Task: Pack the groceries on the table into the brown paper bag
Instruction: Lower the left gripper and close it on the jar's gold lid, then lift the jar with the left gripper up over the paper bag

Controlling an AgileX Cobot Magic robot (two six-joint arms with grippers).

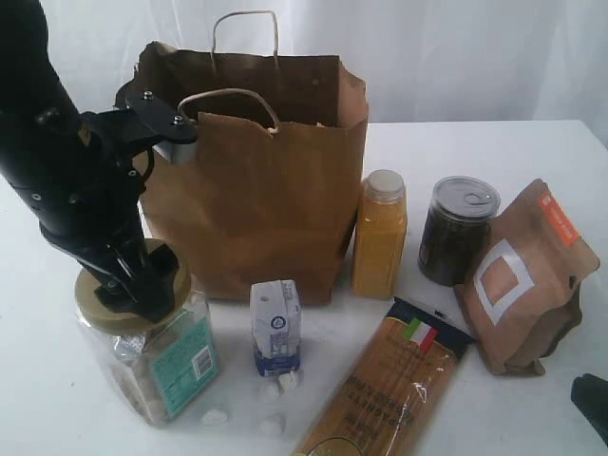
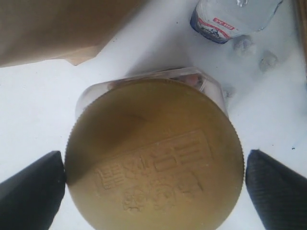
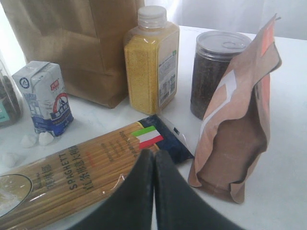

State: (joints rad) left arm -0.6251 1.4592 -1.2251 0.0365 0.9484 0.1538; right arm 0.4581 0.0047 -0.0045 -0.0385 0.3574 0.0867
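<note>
The clear tan-lidded jar [image 1: 157,366] stands at the front left of the table [image 1: 494,142]. My left gripper [image 1: 133,285] is down over its lid [image 2: 153,153], open, with one finger [image 2: 33,187] on each side of the rim. The tall brown paper bag [image 1: 256,190] stands behind it. In front of the bag and to its right are the white-blue carton [image 1: 275,328], the yellow-orange bottle [image 1: 380,237], the dark can [image 1: 456,233], the brown pouch [image 1: 527,275], the spaghetti packet [image 1: 389,389] and small white lumps [image 1: 280,385]. My right gripper [image 3: 154,152] is shut and empty, above the table's front right edge.
The bag's mouth is open, with both loop handles [image 1: 245,28] standing up. The left arm [image 1: 57,161] leans close to the bag's left side. Only a dark corner of the right gripper [image 1: 591,399] shows at the table's front right edge.
</note>
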